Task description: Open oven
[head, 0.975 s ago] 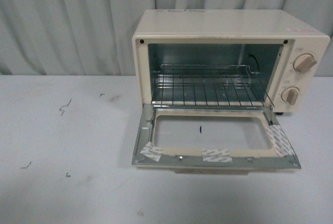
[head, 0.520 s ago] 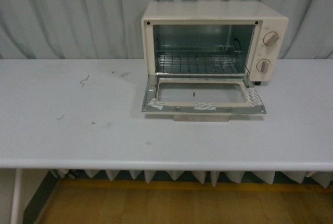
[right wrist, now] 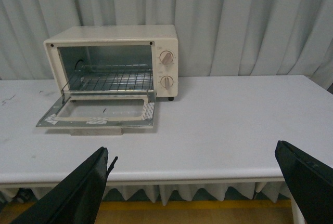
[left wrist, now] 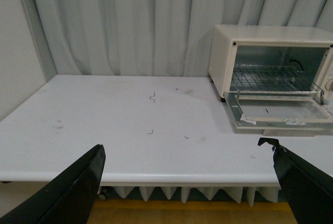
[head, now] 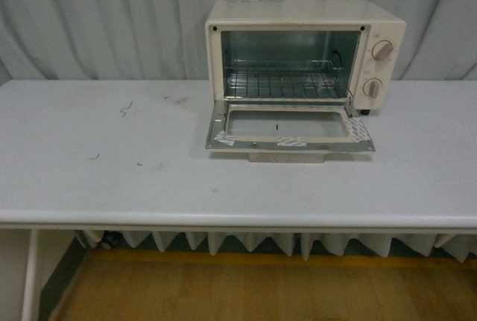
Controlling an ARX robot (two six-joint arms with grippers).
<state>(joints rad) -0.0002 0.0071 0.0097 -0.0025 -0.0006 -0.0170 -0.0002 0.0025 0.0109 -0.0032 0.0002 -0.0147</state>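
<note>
1. Toaster oven [head: 305,53] sits toward the back of the white surface [head: 112,187], right of centre in the front view, close to the grey curtain [head: 97,16] behind it.
2. Drop-down door [head: 289,129] is fully lowered and lies roughly flat on the surface, glass window facing up. Pale tape strips show at its front corners and front edge.
3. Beige bar handle [head: 287,156] is mostly hidden under the door's front edge; only a thin strip pokes out.
4. Wire rack [head: 287,83] is seen inside the open cavity. The rear interior is dim and reflective, so detail there is hard to make out.
5. Two round knobs [head: 377,68] are stacked on the right-hand panel; their markings are too small to read.
6. Small dark marks [head: 127,106] are scattered on the surface left of the oven; their nature is unclear.
7. Neither arm appears in the front view.
8. Left tool [left wrist: 187,182]: only two dark fingers show, cut off at the frame edges, spread wide with nothing between them, well short of the oven.
9. Right tool [right wrist: 192,182]: the same, with fingers clipped at the frame corners, spread wide, holding nothing, well apart from the oven.
10. Below the surface's front edge a wooden floor [head: 246,291] and one white leg [head: 30,276] are partly visible.
</note>
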